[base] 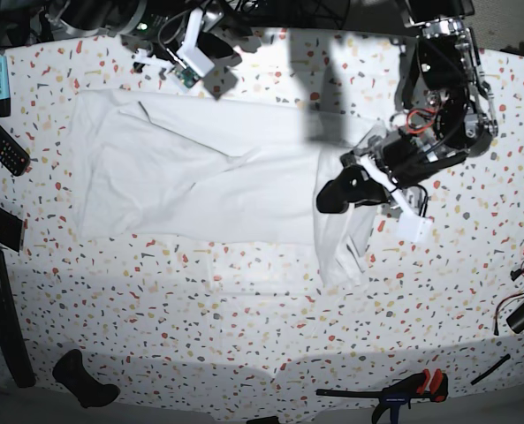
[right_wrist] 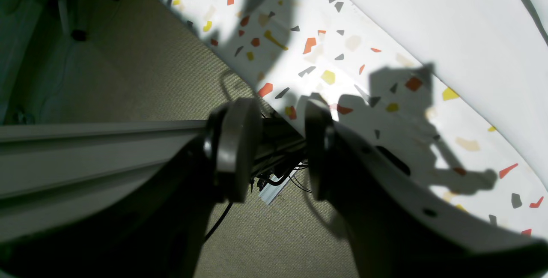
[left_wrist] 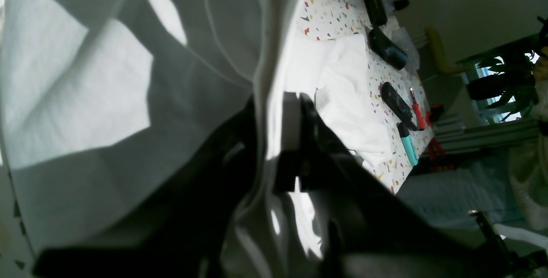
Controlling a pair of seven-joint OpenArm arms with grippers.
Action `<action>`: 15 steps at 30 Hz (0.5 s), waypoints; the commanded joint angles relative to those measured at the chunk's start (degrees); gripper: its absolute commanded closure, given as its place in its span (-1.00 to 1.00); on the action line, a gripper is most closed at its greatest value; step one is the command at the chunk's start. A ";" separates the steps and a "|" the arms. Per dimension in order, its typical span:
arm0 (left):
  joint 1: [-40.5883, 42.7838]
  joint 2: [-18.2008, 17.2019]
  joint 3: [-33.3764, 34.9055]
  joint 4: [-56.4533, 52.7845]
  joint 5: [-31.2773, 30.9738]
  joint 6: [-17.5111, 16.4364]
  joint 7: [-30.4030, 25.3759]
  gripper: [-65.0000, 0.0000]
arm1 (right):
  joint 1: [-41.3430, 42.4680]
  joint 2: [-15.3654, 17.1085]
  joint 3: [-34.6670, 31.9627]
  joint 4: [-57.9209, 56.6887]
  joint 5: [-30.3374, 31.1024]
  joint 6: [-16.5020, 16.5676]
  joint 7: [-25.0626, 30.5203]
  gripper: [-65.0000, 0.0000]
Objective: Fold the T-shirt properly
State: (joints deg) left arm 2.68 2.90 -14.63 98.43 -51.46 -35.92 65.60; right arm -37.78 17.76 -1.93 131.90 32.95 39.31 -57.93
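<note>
My left gripper is clamped on the right end of the T-shirt, cloth bunched and lifted there. The rest lies spread flat across the far middle of the tabletop. My right gripper hangs with jaws apart, holding nothing, over the far tabletop edge.

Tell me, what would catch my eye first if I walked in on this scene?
The big white T-shirt spread across the middle of the speckled table stands out first. Next, the left gripper at the shirt's right end in the base view, its jaws shut on a pinch of cloth that hangs lifted. The right gripper sits by the table's far edge with its jaws apart, holding nothing, and dark tools line the table's rim.
</note>
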 commanded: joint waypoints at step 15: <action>-0.74 2.75 4.00 1.16 -11.85 -0.33 2.32 0.41 | 1.60 0.17 0.04 1.18 0.68 0.69 1.05 0.33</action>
State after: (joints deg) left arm 2.70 5.45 -10.63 98.43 -61.54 -35.94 68.31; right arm -36.03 17.76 -1.93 131.90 32.95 39.31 -57.91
